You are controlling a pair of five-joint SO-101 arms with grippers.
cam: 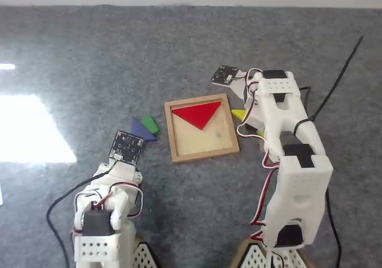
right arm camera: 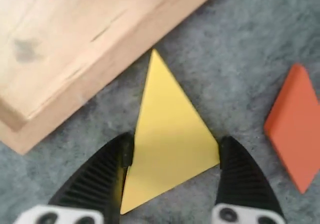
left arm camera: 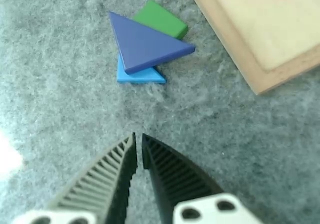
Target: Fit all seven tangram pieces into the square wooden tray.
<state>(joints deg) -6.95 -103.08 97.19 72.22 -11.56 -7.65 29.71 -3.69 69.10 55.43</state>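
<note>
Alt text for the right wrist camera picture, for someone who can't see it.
The right pincer, open, straddles a yellow triangle on the grey mat, one finger at each side. The wooden tray lies just past the triangle's tip, and an orange piece lies nearby.

A red triangle (cam: 197,113) is lying in the wooden tray (cam: 203,154). A blue triangle (left arm camera: 147,47), green piece (left arm camera: 162,19), yellow triangle (right arm camera: 167,139) and orange piece (right arm camera: 295,124) are lying outside.
</note>
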